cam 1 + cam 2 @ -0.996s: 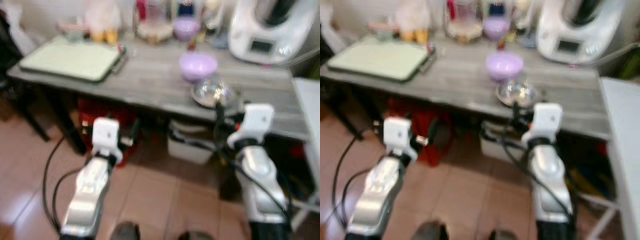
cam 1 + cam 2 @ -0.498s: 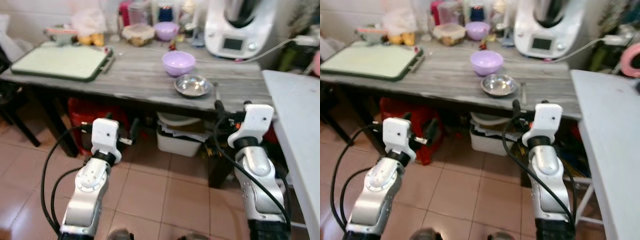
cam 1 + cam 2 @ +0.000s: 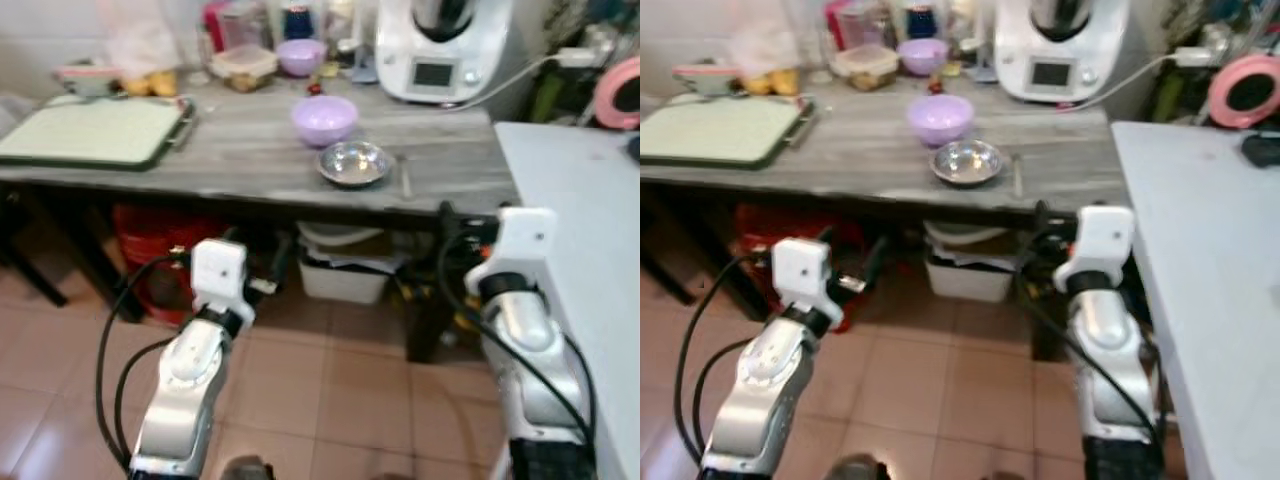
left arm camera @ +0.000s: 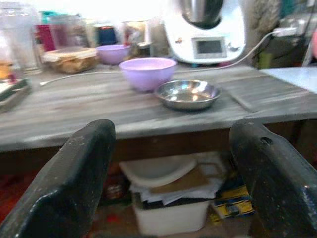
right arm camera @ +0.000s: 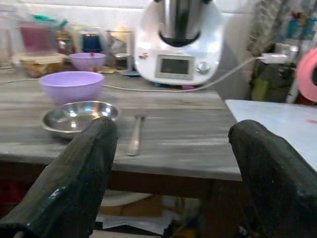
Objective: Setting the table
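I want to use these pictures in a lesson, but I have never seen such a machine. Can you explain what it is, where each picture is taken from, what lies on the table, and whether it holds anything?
This is a walking humanoid robot with two silver arms. Two pictures come from cameras in its head, looking down at its left gripper and right gripper. The other two come from cameras on its wrists, looking out between each gripper's two black fingers.

Ahead is a grey wooden table. On it stand a steel bowl, a lilac bowl, a piece of cutlery, a green tray and a white kitchen machine, with jars behind.

Both grippers are open and hold nothing.
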